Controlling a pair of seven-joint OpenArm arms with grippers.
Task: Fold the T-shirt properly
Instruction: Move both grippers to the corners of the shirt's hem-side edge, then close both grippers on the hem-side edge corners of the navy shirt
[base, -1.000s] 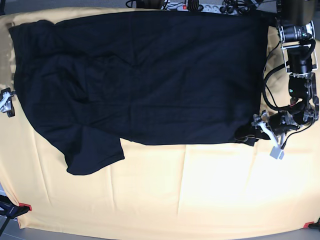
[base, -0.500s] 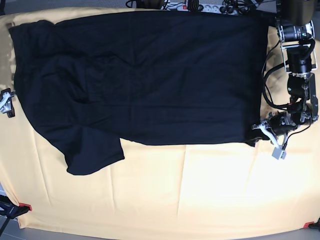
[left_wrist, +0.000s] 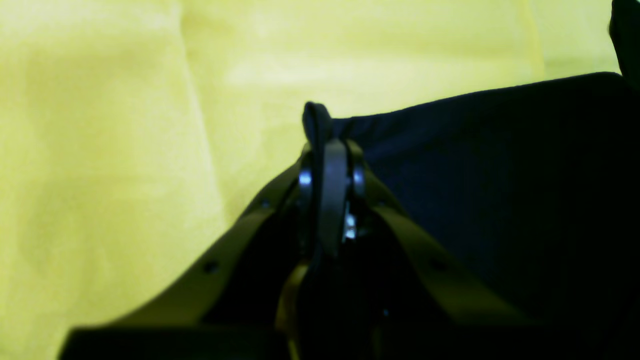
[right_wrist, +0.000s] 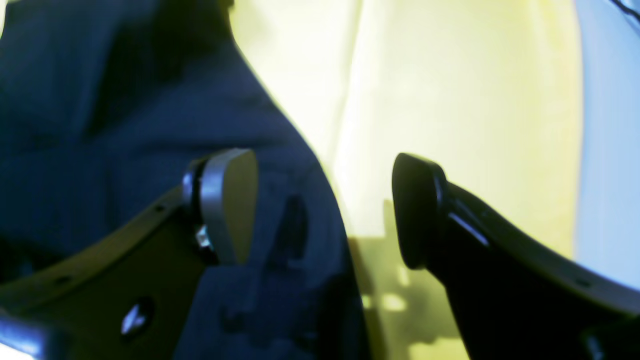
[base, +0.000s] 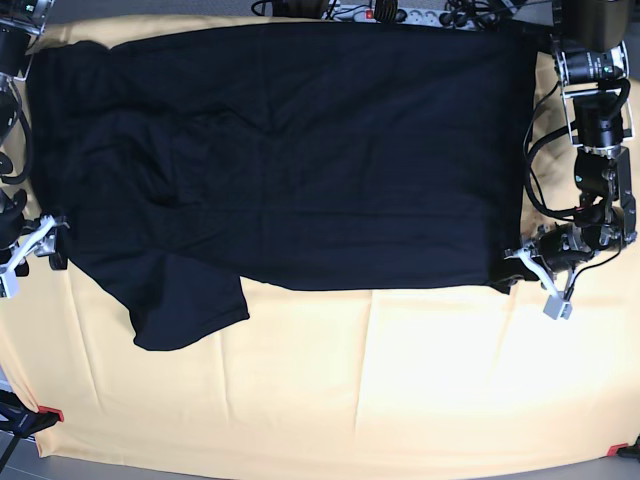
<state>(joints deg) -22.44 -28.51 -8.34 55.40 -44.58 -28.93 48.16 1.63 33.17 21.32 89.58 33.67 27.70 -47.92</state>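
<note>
You closed the left gripper (base: 512, 262), jaws now pinching the T-shirt (base: 300, 150) at its near right corner; your right gripper (base: 45, 240) arrived at its left edge, jaws spread.

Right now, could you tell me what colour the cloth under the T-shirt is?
Plain yellow; the cloth shows best in the base view.

Yellow cloth and its surroundings

A creased yellow cloth (base: 400, 390) covers the table; red clips (base: 50, 414) hold its near corners, and a power strip with cables (base: 400, 12) lies along the far edge.
</note>
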